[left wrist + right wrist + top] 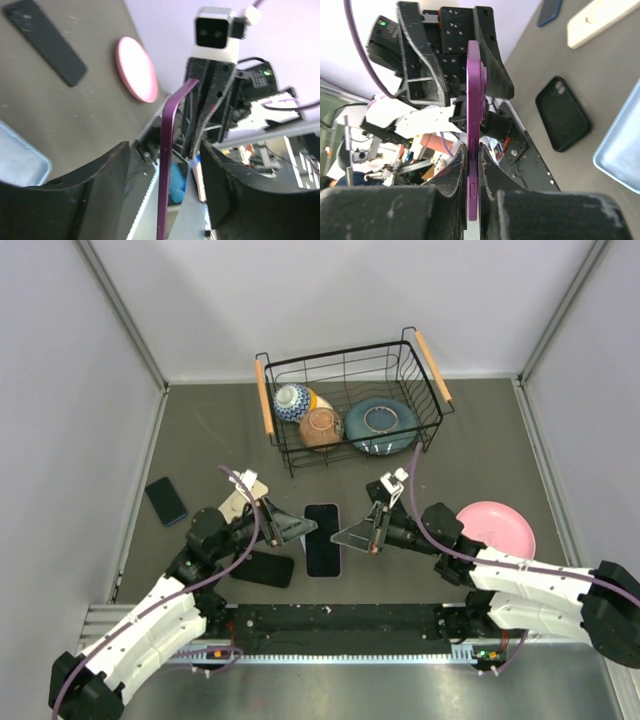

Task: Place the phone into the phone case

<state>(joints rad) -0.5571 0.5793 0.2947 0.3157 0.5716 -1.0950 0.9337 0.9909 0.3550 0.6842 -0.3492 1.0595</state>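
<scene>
the phone (pixel 322 525) hangs flat over the middle of the table, screen up, and the right gripper (pixel 473 167) carries it, fingers squeezed together on the purple rim at the phone's right edge. the left gripper (pixel 165 150) sits at the opposite edge with its fingers apart, one on each side of the rim with a gap showing both ways, so it holds nothing. it reads like a handover pose: one side pins the phone level, the other is free to go for a case. the black case (pixel 262 568) lies on the table just near and left of the phone, beside the left arm, camera cut-out showing. under the held phone the wrist views catch a pale blue slab (pixel 620 155) with a rounded corner; case or tray, i cannot tell, and the top view hides it. further left a blue phone (pixel 165 500) lies by the wall, with a beige slab (pixel 243 502) beside the left arm. on the far side a wire basket (pixel 264 398) holds bowls, and a pink plate (pixel 497 528) sits to the right, all well apart from the action. what crowds the job, i judge, is the left arm so close to the black case, and the grip sitting on an edge that the case must wrap.
</scene>
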